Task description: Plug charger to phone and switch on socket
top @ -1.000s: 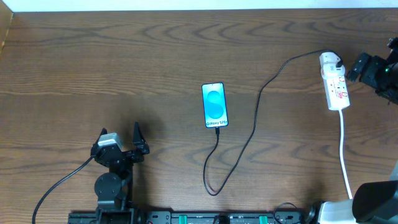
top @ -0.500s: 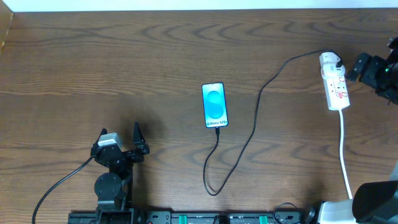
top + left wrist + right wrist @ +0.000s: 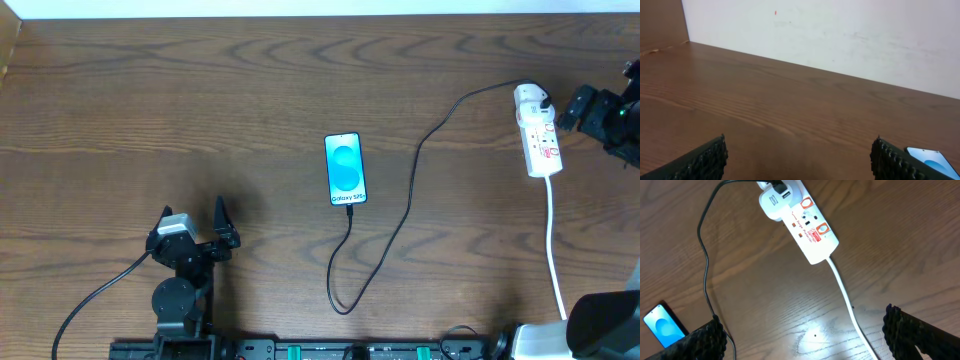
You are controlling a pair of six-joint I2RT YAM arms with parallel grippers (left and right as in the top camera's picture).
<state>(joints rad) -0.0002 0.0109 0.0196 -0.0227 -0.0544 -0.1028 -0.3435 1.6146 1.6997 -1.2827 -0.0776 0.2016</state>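
Observation:
The phone (image 3: pixel 345 169) lies flat mid-table with its bright blue "Galaxy S25" screen up. The thin black charger cable (image 3: pixel 400 225) runs from the phone's bottom edge, loops toward the front, then climbs to the white plug on the socket (image 3: pixel 538 133), a white power strip with red marks at the right. My right gripper (image 3: pixel 572 108) is open beside the strip's right side; its wrist view shows the strip (image 3: pixel 802 227), the cable (image 3: pixel 704 270) and the phone (image 3: pixel 665 326). My left gripper (image 3: pixel 195 225) is open and empty at the front left; the phone's corner (image 3: pixel 934 158) shows there.
The strip's thick white cord (image 3: pixel 553 240) runs down the right side toward the front edge. A white wall (image 3: pixel 840 35) stands behind the table's far edge. Arm bases sit along the front edge.

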